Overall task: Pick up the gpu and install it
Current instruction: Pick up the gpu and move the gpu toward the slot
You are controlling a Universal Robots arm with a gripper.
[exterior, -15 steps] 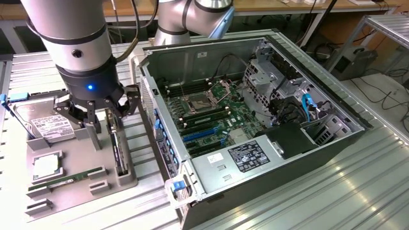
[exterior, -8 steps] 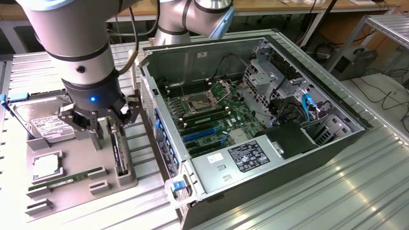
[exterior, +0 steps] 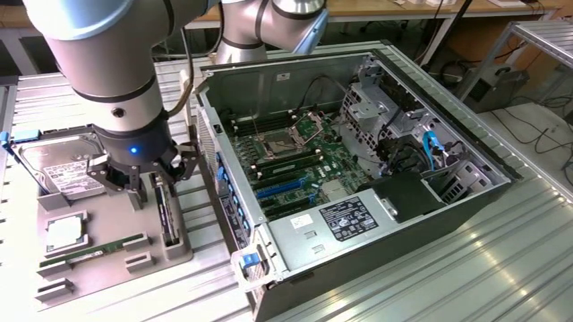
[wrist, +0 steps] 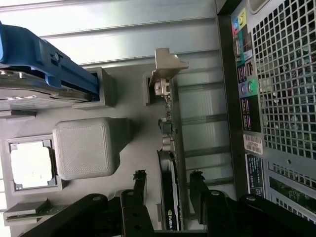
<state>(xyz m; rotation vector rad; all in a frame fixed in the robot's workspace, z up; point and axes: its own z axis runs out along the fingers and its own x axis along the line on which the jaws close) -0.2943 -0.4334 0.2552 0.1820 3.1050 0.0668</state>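
The gpu (exterior: 164,213) stands on its long edge in a slot of the grey parts tray (exterior: 112,225), beside the open computer case. In the wrist view the gpu (wrist: 168,197) is a thin dark card with a silver end bracket (wrist: 165,74). My gripper (exterior: 147,190) hangs right over it and is open. My gripper (wrist: 168,178) straddles the card, its two black fingertips (wrist: 139,178) on either side with a small gap to each face. Nothing is held.
The open case (exterior: 465,201) lies on the exterior view's right, motherboard up, with blue expansion slots (exterior: 279,188). On the tray sit a hard drive (exterior: 64,168) in a blue caddy, a CPU (exterior: 64,231) and a RAM stick (exterior: 85,253). The case's rear panel (wrist: 276,98) is close beside the card.
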